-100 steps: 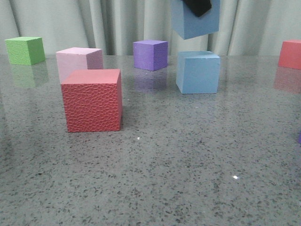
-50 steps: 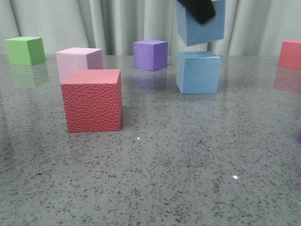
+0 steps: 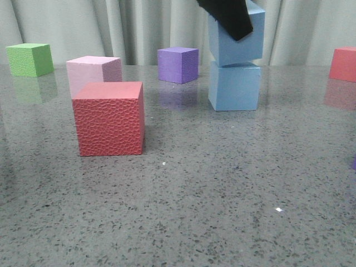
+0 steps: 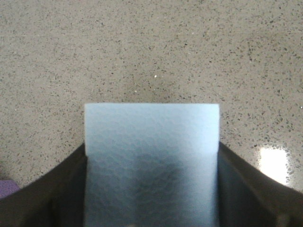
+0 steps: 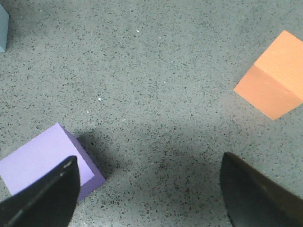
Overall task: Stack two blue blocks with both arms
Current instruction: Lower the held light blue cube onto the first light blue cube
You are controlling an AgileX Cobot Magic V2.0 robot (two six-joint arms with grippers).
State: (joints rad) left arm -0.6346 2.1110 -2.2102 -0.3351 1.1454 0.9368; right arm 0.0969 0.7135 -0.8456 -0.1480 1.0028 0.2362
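One blue block (image 3: 234, 87) stands on the grey table right of the middle. The other blue block (image 3: 239, 47) sits slightly tilted right on top of it; their faces seem to touch. My left gripper (image 3: 232, 21) comes down from above, its black fingers shut on that upper block. In the left wrist view the block (image 4: 151, 142) fills the gap between both dark fingers (image 4: 61, 189). My right gripper (image 5: 149, 158) hangs open over bare table with nothing between its fingers, and it is out of the front view.
A red cube (image 3: 109, 118) and a pink cube (image 3: 92, 69) stand front left, a green cube (image 3: 29, 59) far left, a purple cube (image 3: 178, 64) behind centre, a red cube (image 3: 343, 64) at the right edge. Under the right gripper lie a purple cube (image 5: 42, 163) and an orange cube (image 5: 270, 82).
The left gripper has lowered the held blue block from well above the other blue block down onto its top.
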